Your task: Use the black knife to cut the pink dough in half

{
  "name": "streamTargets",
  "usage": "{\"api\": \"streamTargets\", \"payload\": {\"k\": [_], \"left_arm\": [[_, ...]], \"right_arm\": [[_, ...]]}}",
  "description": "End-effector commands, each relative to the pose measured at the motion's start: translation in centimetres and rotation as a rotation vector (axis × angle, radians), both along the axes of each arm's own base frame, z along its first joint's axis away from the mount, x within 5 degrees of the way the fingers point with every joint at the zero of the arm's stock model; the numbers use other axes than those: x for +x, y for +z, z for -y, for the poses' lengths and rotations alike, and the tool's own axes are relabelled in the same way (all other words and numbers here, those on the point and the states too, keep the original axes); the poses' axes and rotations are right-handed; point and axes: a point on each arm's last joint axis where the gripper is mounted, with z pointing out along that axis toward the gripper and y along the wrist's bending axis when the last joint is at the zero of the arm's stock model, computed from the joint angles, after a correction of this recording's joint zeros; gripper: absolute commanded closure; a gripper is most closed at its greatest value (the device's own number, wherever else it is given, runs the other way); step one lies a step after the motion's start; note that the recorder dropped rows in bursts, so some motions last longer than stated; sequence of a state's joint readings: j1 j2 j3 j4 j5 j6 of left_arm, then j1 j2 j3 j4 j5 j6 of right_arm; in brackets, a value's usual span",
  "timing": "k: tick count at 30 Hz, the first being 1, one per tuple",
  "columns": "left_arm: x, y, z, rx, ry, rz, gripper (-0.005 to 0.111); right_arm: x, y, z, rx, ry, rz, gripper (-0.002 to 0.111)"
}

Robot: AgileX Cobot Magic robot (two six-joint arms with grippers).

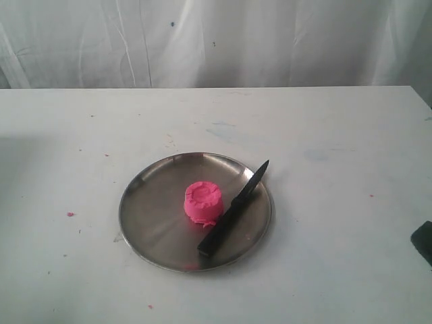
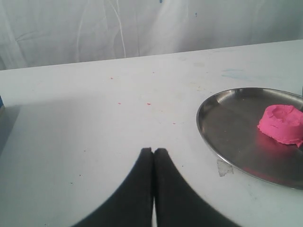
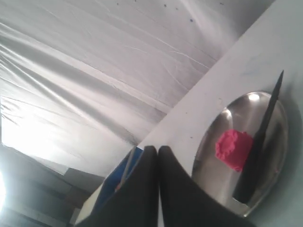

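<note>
The steel plate [image 2: 222, 142] is in full view, with the black knife [image 1: 233, 208] beside the pink dough [image 2: 282, 124].

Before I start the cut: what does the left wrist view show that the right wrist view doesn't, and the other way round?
Only the left wrist view shows the left pincer, fingers together and holding nothing, over bare table short of the plate, plus scattered pink crumbs.

Only the right wrist view shows the black knife, lying in the plate beside the dough with its tip past the rim, the right pincer, also shut and empty, and something blue behind it.

Both show the round steel plate and the pink dough, one uncut lump.
</note>
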State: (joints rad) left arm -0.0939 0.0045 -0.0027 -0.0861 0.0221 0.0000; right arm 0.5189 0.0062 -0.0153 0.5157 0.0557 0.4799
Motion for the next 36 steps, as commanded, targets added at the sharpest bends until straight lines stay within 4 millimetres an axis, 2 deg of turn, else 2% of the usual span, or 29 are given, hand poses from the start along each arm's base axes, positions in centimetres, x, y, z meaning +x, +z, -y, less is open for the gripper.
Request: {"api": "streamTargets", "payload": {"k": [1, 6, 9, 12, 14, 16, 18, 20, 23, 25, 27, 29, 32, 36], "left_arm": [[0.0, -0.1, 0.0, -0.003, 0.001, 0.002, 0.107], [0.0, -0.1, 0.0, -0.003, 0.001, 0.002, 0.107], [0.0, -0.1, 0.0, -0.003, 0.001, 0.002, 0.107], [0.0, -0.1, 0.0, -0.003, 0.001, 0.002, 0.107], [0.0, -0.1, 0.0, -0.003, 0.001, 0.002, 0.107], [0.0, -0.1, 0.0, -0.003, 0.001, 0.002, 0.107], [0.0, -0.1, 0.0, -0.003, 0.001, 0.002, 0.107], [0.0, -0.1, 0.0, -0.003, 0.001, 0.002, 0.107], [0.0, -0.1, 0.0, -0.003, 0.001, 0.002, 0.107], [0.0, -0.1, 0.0, -0.003, 0.001, 0.002, 0.107], [0.0, -0.1, 0.0, -0.003, 0.001, 0.002, 0.107], [0.0, -0.1, 0.0, -0.003, 0.001, 0.002, 0.107], [0.0, -0.1, 0.0, -0.003, 0.001, 0.002, 0.107], [0.0, -0.1, 0.0, -0.003, 0.001, 0.002, 0.107]], "right_arm": [[-0.5, 3.3, 0.5, -0.008, -0.023, 0.143, 0.108], [-1.7, 7.6, 1.0, -0.079, -0.038, 0.307, 0.108], [-1.5, 9.8, 0.6, -0.182, -0.016, 0.327, 0.108], [-0.9, 12.2, -0.2, -0.307, 0.026, 0.326, 0.108], [0.4, 13.7, -1.6, -0.446, 0.113, 0.27, 0.108], [2.3, 13.7, -3.2, -0.556, 0.212, 0.157, 0.108], [4.2, 12.6, -4.7, -0.627, 0.294, 0.061, 0.108], [6.5, 10.3, -6.0, -0.676, 0.329, -0.063, 0.108], [10.7, 5.4, -8.3, -0.662, 0.353, -0.327, 0.103], [12.3, 2.7, -9.8, -0.645, 0.387, -0.443, 0.1], [13.4, 0.8, -11.1, -0.657, 0.381, -0.487, 0.1], [13.9, -0.4, -11.8, -0.705, 0.374, -0.479, 0.1], [14.4, -2.2, -13.7, -0.74, 0.35, -0.481, 0.108], [16.0, -2.4, -16.3, -0.711, 0.346, -0.501, 0.108]]}}
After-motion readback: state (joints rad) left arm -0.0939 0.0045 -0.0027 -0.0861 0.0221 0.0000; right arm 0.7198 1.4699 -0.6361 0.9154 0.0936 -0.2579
